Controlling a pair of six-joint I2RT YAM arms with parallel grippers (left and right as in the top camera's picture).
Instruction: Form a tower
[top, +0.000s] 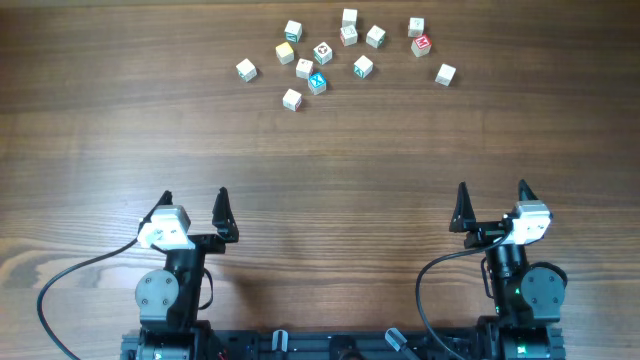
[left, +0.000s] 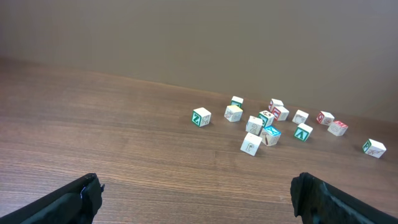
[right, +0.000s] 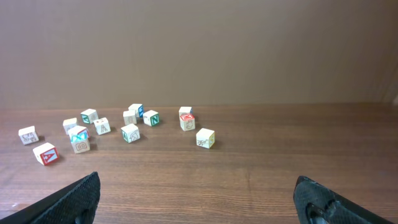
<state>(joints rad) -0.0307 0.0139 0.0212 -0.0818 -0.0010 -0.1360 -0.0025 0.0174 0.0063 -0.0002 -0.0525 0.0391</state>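
Upper centre of frame, cubes (top: 322, 52) are lying clustered, none stacked; left gripper (top: 193, 196) and right gripper (top: 492, 188) are sitting released, empty; any reach is risking bumping close neighbours.

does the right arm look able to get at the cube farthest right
Probably yes: the right pincer is open, and only bare table lies between it and that cube, which sits clear of its neighbours.
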